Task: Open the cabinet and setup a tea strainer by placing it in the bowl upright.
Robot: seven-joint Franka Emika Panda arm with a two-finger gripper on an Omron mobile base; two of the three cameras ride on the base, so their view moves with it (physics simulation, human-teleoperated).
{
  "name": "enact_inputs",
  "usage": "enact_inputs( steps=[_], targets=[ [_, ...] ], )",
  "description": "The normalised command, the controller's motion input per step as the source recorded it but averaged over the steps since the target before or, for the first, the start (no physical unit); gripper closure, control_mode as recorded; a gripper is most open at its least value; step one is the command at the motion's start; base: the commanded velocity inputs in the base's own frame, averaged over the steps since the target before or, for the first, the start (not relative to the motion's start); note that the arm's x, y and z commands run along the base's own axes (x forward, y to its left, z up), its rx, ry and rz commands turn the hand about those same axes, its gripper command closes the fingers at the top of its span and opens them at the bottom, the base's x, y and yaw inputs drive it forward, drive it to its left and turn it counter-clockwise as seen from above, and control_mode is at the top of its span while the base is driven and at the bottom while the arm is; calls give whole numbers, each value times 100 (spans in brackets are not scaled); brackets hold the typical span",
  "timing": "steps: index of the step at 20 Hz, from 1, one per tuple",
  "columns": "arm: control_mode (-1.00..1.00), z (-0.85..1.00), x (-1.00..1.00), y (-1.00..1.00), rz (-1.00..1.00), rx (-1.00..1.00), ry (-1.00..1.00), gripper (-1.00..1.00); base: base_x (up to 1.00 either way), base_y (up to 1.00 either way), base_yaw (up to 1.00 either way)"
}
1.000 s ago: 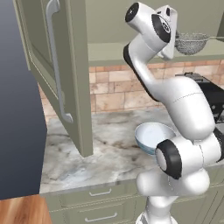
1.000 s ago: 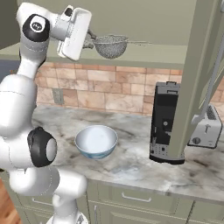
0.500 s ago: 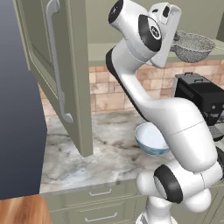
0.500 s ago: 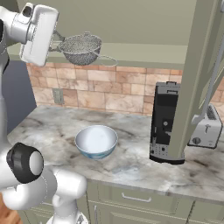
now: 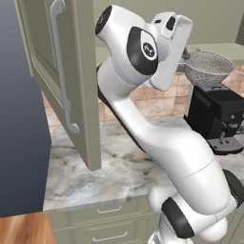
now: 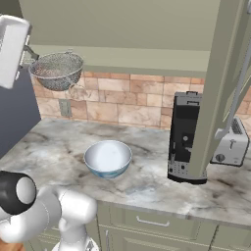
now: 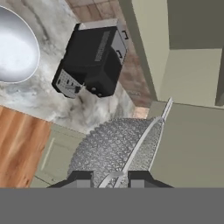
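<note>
Tea strainer [image 6: 56,70] pinched by its rim in the gripper [image 7: 110,179], cup level, high beside the open cabinet [image 5: 64,71]; best kept upright and lowered slowly toward the bowl [image 6: 108,158] well below on the counter [image 6: 147,184].

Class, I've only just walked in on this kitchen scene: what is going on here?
The robot arm's hand is shut on the tea strainer, holding it up in the air by its rim. The cabinet doors stand open. The bowl sits on the marble counter below, to the left of the black coffee machine, with nothing in it yet. The strainer has not been placed.
</note>
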Motion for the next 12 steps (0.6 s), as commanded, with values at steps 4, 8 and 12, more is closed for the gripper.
enact_inputs(
  steps=[4, 8, 12],
  targets=[
    [-100, -85, -6, 4, 3, -1, 1, 100, 0, 0, 0],
    [-100, -91, 0, -15, 8, 0, 3, 100, 0, 0, 0],
    [-100, -96, -3, -14, 8, 0, 0, 100, 0, 0, 0]
  ],
)
